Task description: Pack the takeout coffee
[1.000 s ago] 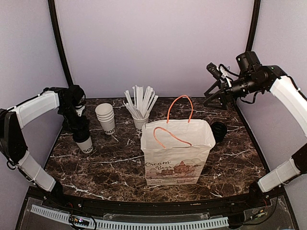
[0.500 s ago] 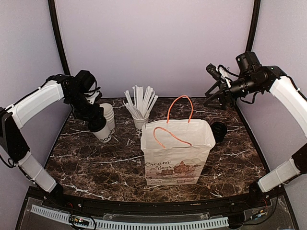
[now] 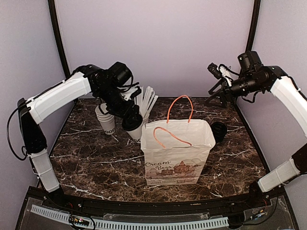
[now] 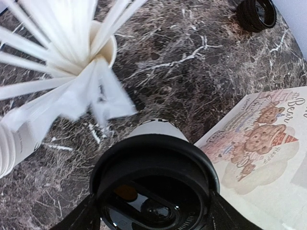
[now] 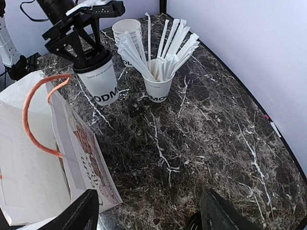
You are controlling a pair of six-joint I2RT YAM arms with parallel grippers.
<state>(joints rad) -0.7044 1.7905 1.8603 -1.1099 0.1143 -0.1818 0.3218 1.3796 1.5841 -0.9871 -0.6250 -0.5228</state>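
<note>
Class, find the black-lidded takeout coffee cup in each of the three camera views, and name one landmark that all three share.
Top external: takeout coffee centre-left, just left of the paper bag.
Left wrist: takeout coffee bottom centre, lid towards the camera.
Right wrist: takeout coffee upper left, beside the straw cup.
Shared landmark: the paper bag; right edge for left wrist, lower left for right wrist.

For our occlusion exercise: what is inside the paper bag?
Only the paper bag's white inner walls show, with an orange handle lying across the opening. Its bottom is hidden by the front wall.
</note>
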